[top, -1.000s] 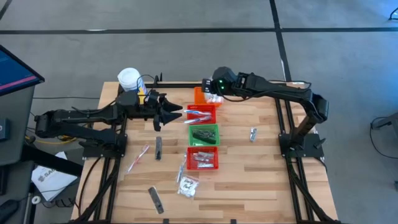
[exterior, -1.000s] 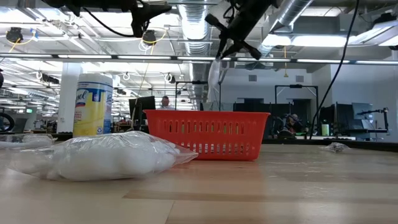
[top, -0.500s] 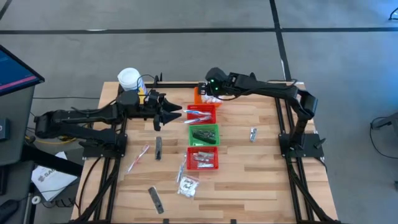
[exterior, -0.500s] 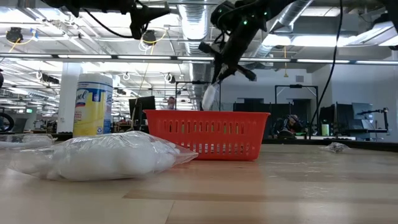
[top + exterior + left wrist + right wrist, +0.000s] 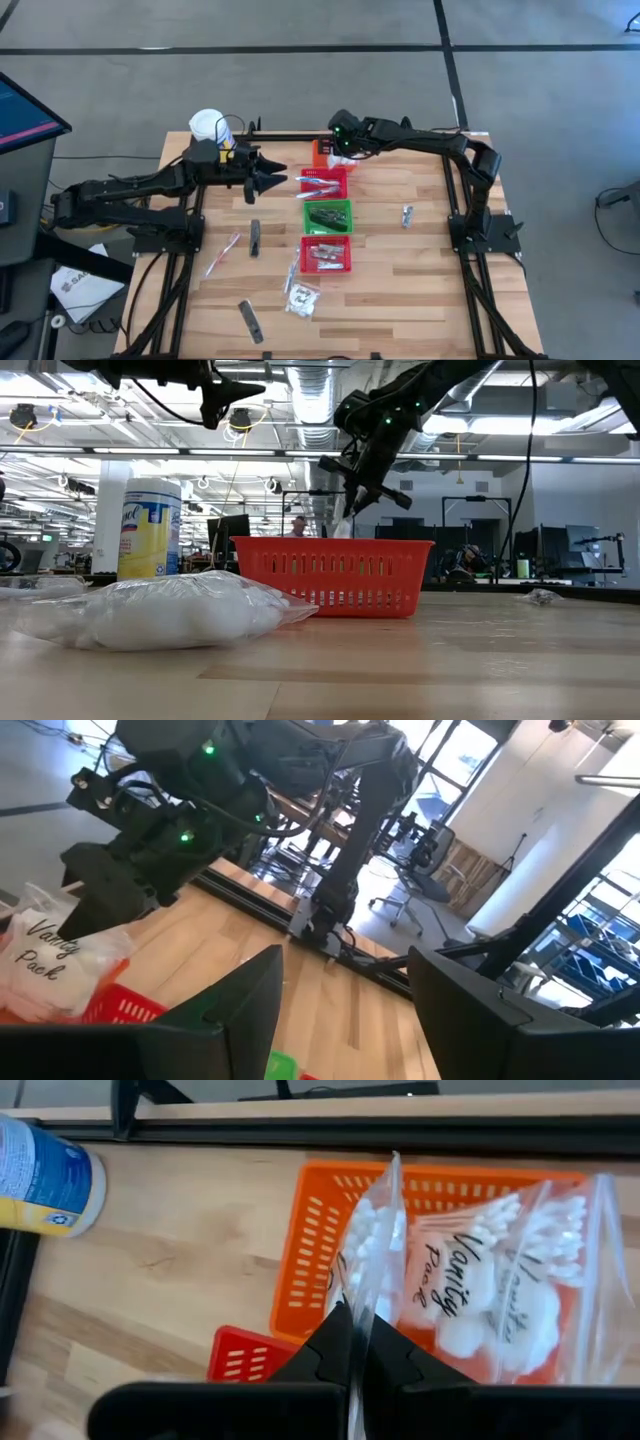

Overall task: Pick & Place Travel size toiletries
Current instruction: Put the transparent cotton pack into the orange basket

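Right gripper (image 5: 352, 1342) above the orange basket (image 5: 320, 1240) at the far side of the table (image 5: 420, 270), fingers pressed together on the top edge of a clear sachet (image 5: 372, 1270) (white contents, dark handwriting), which hangs into the basket beside other sachets (image 5: 520, 1280) already lying there. Left gripper (image 5: 275, 178) hovers left of the red basket (image 5: 325, 183), fingers spread, holding nothing. White jar (image 5: 208, 126) at the far left corner. On the near table: loose sachets (image 5: 300, 297), a toothbrush (image 5: 222, 255), dark strips (image 5: 254, 237).
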You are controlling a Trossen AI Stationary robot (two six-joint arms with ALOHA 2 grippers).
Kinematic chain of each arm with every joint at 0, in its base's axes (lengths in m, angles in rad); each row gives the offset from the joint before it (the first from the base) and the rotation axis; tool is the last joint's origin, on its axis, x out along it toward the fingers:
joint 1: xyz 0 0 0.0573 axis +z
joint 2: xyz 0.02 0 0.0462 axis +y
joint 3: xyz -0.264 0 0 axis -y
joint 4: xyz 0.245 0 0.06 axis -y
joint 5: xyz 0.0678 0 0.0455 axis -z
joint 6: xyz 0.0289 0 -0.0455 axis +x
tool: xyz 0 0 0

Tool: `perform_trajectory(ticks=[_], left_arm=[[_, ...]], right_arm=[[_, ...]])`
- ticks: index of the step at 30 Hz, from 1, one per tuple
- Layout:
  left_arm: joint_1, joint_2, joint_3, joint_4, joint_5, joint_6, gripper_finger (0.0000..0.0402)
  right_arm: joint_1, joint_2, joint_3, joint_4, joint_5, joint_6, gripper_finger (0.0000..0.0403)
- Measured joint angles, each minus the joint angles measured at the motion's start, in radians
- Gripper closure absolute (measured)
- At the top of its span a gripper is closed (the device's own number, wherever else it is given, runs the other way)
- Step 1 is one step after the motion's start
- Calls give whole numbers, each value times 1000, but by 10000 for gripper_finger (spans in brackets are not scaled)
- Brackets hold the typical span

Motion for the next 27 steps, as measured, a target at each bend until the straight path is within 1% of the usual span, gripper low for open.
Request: perform_trajectory(ticks=[4, 13, 21, 27], left_arm=[[11, 0, 0, -3, 0, 0, 192], [44, 0, 0, -8, 0, 0, 192], [57, 1, 0, -9, 0, 0, 192], [57, 1, 0, -9, 0, 0, 192]], right_arm=[[-18, 0, 0, 5, 13, -12, 403], [-56, 0, 0, -1, 5, -40, 403], [-45, 10, 1, -6, 1, -78, 403], [-32, 52, 0, -12, -29, -49, 403]])
